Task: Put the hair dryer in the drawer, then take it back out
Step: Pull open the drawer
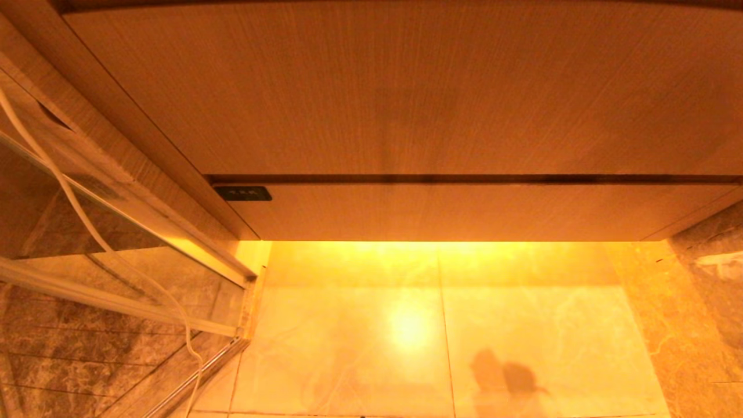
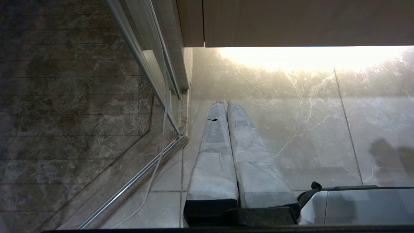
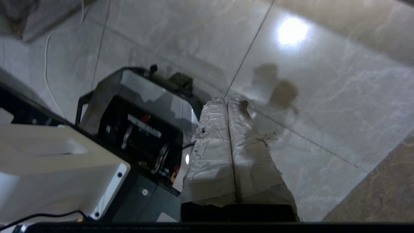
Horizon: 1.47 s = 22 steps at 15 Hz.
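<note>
From the head camera I see, at far left, a glass shower partition on a metal floor track, with a thin white cord trailing down in front of it. To the right of the partition stands a wooden cabinet. Its drawer front sits flush and closed below a dark horizontal seam, with a small black panel at the drawer's left end. A lit strip glows under the cabinet onto the pale marble floor.

Only the right pincer's fingertips appear in the head view, at the right edge. In the left wrist view, the left pincer hangs over the floor near the end of the partition track, its two tape-wrapped fingers pressed together along their length, holding nothing. In the right wrist view, the right pincer hangs over the floor beside the robot base, its wrapped fingers likewise together and empty.

The hair dryer appears in none of the three views, so I cannot place it relative to either pincer. The drawer is shut, so I cannot tell what it holds.
</note>
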Motion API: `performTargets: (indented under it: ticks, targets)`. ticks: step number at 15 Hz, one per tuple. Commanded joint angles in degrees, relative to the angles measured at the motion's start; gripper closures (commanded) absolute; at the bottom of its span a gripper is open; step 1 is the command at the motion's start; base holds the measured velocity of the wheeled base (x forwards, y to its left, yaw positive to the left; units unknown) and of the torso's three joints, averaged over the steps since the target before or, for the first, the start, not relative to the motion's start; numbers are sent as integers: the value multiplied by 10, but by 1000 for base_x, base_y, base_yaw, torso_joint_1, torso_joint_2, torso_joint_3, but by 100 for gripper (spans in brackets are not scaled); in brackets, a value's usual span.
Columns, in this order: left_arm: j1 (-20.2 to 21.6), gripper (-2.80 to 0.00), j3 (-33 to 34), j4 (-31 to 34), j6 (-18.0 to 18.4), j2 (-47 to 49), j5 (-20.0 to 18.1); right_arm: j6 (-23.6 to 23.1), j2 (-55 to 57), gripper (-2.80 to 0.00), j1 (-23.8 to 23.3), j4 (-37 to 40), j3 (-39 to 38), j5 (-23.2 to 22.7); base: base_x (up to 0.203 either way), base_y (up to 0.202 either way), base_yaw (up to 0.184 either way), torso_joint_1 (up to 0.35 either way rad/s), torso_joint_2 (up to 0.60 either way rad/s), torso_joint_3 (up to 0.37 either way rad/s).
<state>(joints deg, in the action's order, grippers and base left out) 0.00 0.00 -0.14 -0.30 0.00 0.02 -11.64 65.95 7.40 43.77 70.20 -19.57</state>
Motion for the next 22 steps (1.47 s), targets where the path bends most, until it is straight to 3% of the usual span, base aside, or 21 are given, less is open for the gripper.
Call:
performTargets:
  ticks: [1, 2, 4, 6, 8, 9, 11, 13, 15, 17, 19, 22]
  targets:
    - [0, 0, 0, 0, 0, 0, 0, -32, 100, -19, 10, 18, 29, -5, 0, 0, 0, 0, 0, 0]
    - [0, 0, 0, 0, 0, 0, 1, -59, 122, -280, 12, 24, 36, -7, 0, 0, 0, 0, 0, 0]
    - [0, 0, 0, 0, 0, 0, 1, -96, 162, -280, 18, 19, 39, -8, 0, 0, 0, 0, 0, 0]
    - [0, 0, 0, 0, 0, 1, 0, -191, 188, -280, 23, 7, 40, 9, 0, 0, 0, 0, 0, 0]
    - [0, 0, 0, 0, 0, 0, 1, -321, 218, -280, 12, -1, 38, 69, 0, 0, 0, 0, 0, 0]
    - [0, 0, 0, 0, 0, 0, 0, -395, 228, -280, 5, -19, 33, 87, 0, 0, 0, 0, 0, 0]
    - [0, 0, 0, 0, 0, 0, 1, -472, 240, -280, -14, -107, -9, 97, 0, 0, 0, 0, 0, 0]
    - [0, 0, 0, 0, 0, 0, 1, -499, 247, -280, -25, -255, -85, 85, 0, 0, 0, 0, 0, 0]
    - [0, 0, 0, 0, 0, 1, 0, -504, 264, -280, -38, -458, -148, 45, 0, 0, 0, 0, 0, 0]
    - [0, 0, -1, 0, 0, 0, 1, -502, 304, -280, -54, -611, -187, -58, 0, 0, 0, 0, 0, 0]
    - [0, 0, 0, 0, 0, 1, 0, -502, 329, -280, -72, -664, -193, -118, 0, 0, 0, 0, 0, 0]
    - [0, 0, 0, 0, 0, 0, 1, -506, 343, -280, -89, -687, -167, -140, 0, 0, 0, 0, 0, 0]
